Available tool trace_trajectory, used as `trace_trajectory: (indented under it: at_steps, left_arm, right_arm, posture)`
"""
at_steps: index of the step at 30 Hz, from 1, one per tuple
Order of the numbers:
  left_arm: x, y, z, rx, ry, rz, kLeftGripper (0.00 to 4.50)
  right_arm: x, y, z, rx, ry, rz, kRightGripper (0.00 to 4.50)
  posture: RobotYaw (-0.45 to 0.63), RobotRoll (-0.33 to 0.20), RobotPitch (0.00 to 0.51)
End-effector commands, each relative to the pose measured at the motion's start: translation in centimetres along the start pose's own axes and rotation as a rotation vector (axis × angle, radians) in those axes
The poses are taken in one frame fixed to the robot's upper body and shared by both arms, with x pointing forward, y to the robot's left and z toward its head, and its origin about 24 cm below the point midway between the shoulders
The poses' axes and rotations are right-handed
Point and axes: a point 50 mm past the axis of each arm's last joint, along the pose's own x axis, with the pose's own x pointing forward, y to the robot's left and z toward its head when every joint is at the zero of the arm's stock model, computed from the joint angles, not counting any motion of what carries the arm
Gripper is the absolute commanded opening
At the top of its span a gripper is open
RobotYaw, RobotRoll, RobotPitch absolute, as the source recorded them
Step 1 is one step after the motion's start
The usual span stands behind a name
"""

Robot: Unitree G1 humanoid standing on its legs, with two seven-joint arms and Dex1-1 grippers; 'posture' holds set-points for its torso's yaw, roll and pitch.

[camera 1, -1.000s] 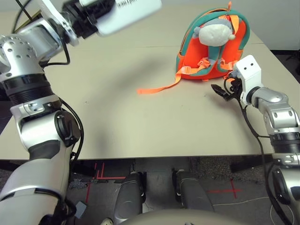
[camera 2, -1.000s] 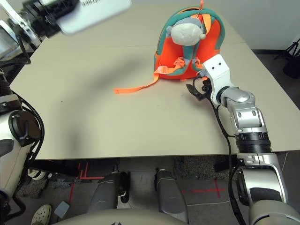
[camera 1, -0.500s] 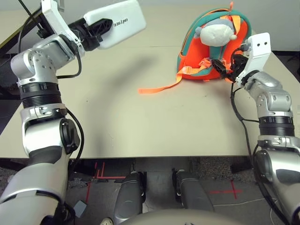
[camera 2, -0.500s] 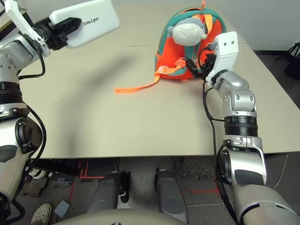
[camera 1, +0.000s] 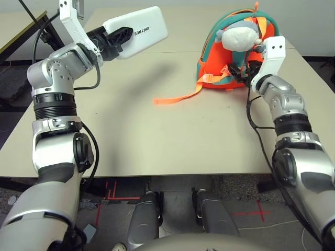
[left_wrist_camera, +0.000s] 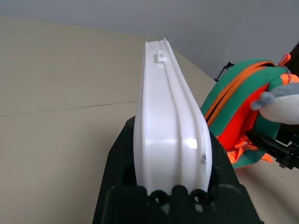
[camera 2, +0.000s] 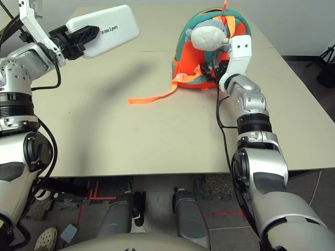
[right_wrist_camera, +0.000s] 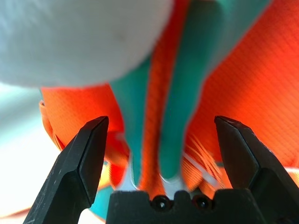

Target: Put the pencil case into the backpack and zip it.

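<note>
pencil case (camera 1: 137, 31) is clamped in left gripper (camera 1: 121, 35), held above table far left, while right gripper (right_wrist_camera: 161, 154), jaws wide w/ nothing held, is set against backpack (camera 1: 264, 55) far right; opening it is likely needed next.

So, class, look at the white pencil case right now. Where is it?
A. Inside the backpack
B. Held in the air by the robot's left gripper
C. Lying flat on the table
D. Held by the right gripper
B: the left gripper holds the pencil case by one end above the table, off to the side of the backpack, while the right gripper sits with open jaws at the backpack.
</note>
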Motion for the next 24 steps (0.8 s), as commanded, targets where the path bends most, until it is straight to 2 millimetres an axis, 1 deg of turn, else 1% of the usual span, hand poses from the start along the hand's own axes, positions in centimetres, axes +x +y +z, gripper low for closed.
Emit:
trace_trajectory:
  at_steps: [1, 4, 6, 8, 10, 13, 14, 15, 17, 19, 22, 24]
  left_arm:
    - [0.0, -0.5, 0.3, 0.030, -0.020, -0.014, 1.19]
    - [0.0, -0.6, 0.2, 0.031, -0.016, -0.015, 1.19]
    - [0.1, -0.7, 0.1, 0.031, -0.014, -0.015, 1.19]
    - [0.1, -0.8, 0.0, 0.032, -0.011, -0.016, 1.19]
    - [0.2, -0.9, -0.1, 0.033, -0.008, -0.018, 1.19]
    - [0.4, -1.0, -0.3, 0.034, -0.004, -0.022, 1.19]
    - [0.5, -1.0, -0.4, 0.034, -0.003, -0.023, 1.19]
    - [0.5, -1.1, -0.5, 0.034, -0.002, -0.023, 1.19]
    - [0.6, -1.2, -0.6, 0.034, 0.001, -0.026, 1.19]
    - [0.7, -1.2, -0.7, 0.034, 0.003, -0.029, 1.19]
    - [0.8, -1.3, -0.9, 0.032, 0.004, -0.032, 1.19]
    - [0.8, -1.3, -0.9, 0.031, 0.006, -0.033, 1.19]
  right_arm:
    - [0.4, 0.5, -0.2, -0.012, -0.001, 0.010, 4.50]
    - [0.5, 0.6, -0.2, -0.009, -0.011, 0.025, 3.88]
    - [0.4, 0.6, -0.2, -0.010, -0.014, 0.034, 3.23]
    - [0.1, 0.4, -0.3, -0.015, -0.017, 0.043, 2.39]
    - [-0.2, 0.2, -0.3, -0.022, -0.021, 0.055, 1.65]
    - [-1.1, -0.1, -0.2, -0.035, -0.029, 0.070, 0.64]
    - [-1.4, -0.2, -0.1, -0.040, -0.032, 0.077, 0.42]
    - [-1.7, -0.2, 0.0, -0.045, -0.034, 0.083, 0.33]
    - [-2.4, -0.1, 0.4, -0.055, -0.039, 0.107, 0.33]
    - [-3.5, 0.0, 1.3, -0.070, -0.050, 0.132, 0.33]
    - [-5.8, 0.4, 2.8, -0.092, -0.057, 0.174, 0.33]
    - [-7.4, 0.8, 3.5, -0.106, -0.042, 0.203, 0.33]
  posture:
    - [-0.14, 0.000, 0.095]
    - [-0.14, 0.000, 0.096]
    - [-0.14, 0.000, 0.096]
    - [-0.14, 0.000, 0.096]
    - [-0.14, 0.000, 0.096]
    - [-0.15, 0.000, 0.096]
    - [-0.15, 0.000, 0.096]
    - [-0.16, 0.000, 0.097]
    - [-0.16, 0.000, 0.097]
    - [-0.16, 0.000, 0.097]
    - [-0.17, 0.000, 0.099]
    - [-0.17, 0.000, 0.099]
